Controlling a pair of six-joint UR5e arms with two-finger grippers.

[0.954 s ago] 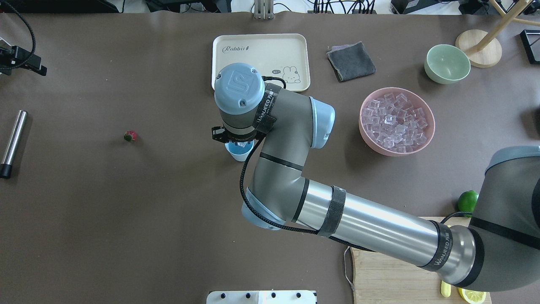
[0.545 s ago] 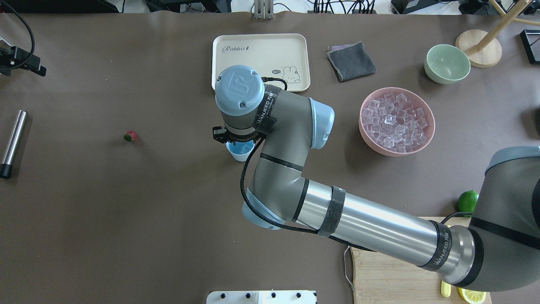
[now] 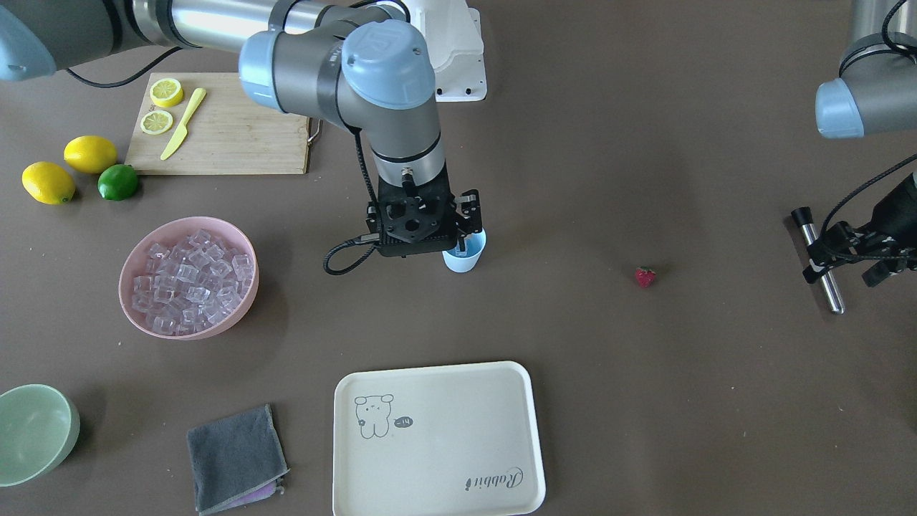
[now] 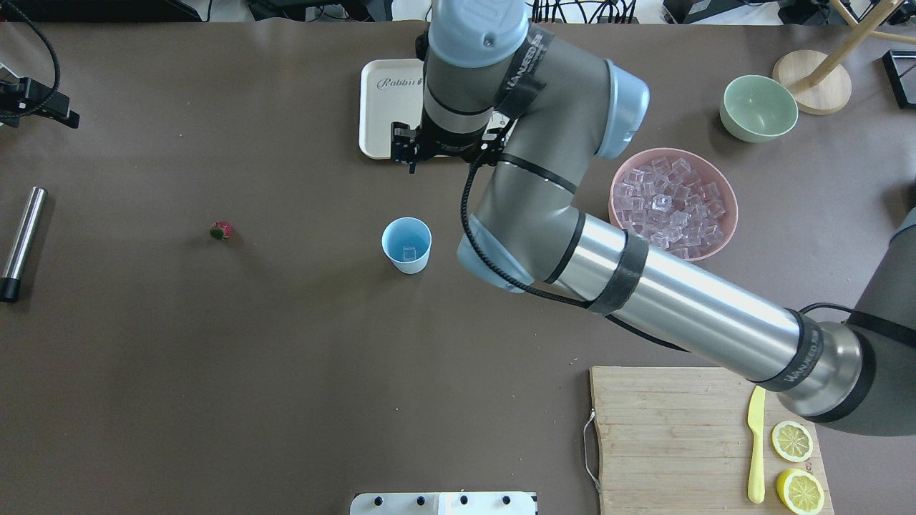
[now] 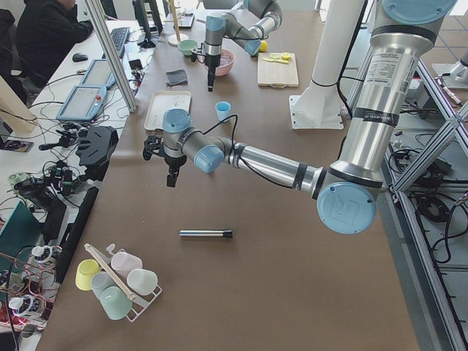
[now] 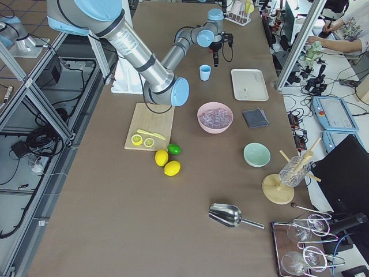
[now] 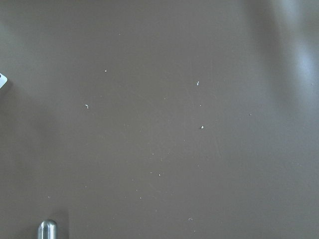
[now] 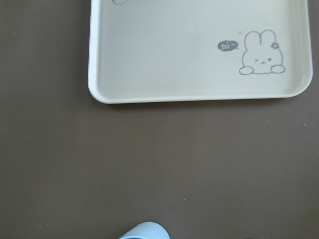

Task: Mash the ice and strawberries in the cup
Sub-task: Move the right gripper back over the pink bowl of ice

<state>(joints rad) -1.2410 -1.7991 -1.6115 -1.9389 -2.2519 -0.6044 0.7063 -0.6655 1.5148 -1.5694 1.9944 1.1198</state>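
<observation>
Rod (image 4: pixel 21 243) of steel lies far left, my left end effector (image 3: pixel 845 269) hanging open near it. The strawberry (image 4: pixel 221 230) is on the desk as before, well apart from the cup (image 4: pixel 392 236). Half a second ago my right end effector (image 4: pixel 445 154) covered the cup; now it has drawn back to the tray (image 4: pixel 386 114) edge, jaws apart and empty, and one ice cube (image 4: pixel 409 252) shows inside. I judge ice is begun; strawberry and mashing remain

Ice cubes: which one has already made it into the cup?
The lone cube lying at the bottom of the light-blue cup; all the other cubes are heaped in the pink bowl.
</observation>
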